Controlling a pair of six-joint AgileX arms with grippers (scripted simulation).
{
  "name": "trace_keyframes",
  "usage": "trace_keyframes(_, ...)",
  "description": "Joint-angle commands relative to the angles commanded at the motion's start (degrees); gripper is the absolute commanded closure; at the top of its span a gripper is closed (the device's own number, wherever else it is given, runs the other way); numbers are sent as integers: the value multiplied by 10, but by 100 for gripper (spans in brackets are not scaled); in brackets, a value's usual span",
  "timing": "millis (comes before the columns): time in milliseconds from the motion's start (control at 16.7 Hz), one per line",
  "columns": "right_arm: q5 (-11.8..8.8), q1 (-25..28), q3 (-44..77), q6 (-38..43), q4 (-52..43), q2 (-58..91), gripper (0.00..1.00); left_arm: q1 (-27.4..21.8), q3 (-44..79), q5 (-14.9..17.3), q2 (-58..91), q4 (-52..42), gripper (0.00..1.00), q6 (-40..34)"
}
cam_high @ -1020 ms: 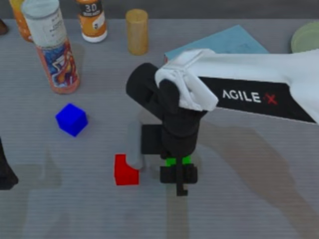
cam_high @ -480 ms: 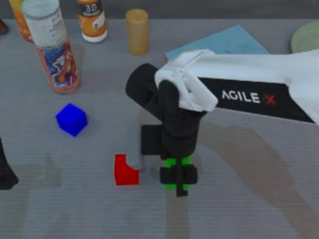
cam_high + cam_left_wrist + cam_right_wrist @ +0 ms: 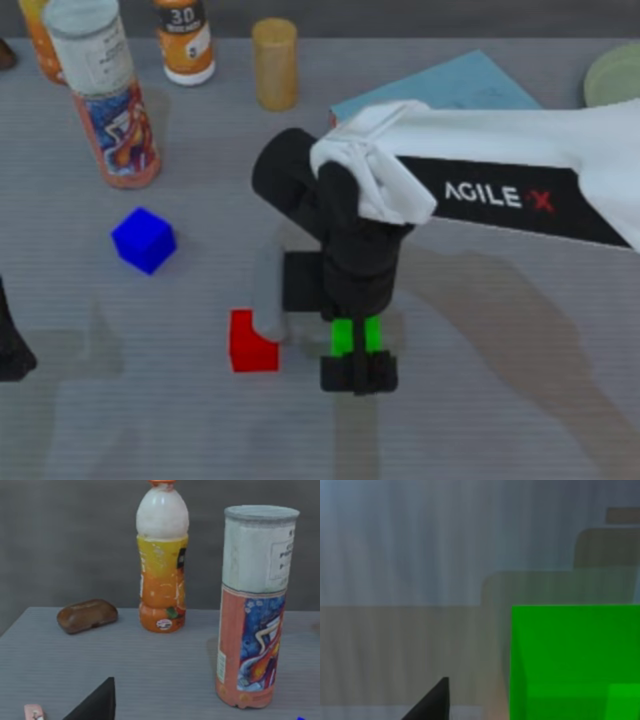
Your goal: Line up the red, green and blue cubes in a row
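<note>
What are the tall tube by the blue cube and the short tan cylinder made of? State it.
Tall tube: seemingly cardboard, given its printed paper-like wrap and pale lid. Tan cylinder: possibly wood or cork; plain, matte, unmarked. Neither is certain.

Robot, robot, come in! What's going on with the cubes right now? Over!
Right tool over small green cube, beside small red cube. Small blue cube apart, left. Nothing in the way.

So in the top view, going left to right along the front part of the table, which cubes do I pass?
Deep blue matte cube → bright red matte cube → bright green matte cube, which sits under the right gripper and is mostly hidden by it.
</note>
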Motion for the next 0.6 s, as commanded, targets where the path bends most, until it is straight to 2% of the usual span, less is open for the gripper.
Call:
trace_keyframes(360,0,-1,2,0,-2,-1,0,0,0,0,0,0,0,0)
trace_keyframes(600,0,-1,50,1,-65,-14,0,0,0,0,0,0,0,0)
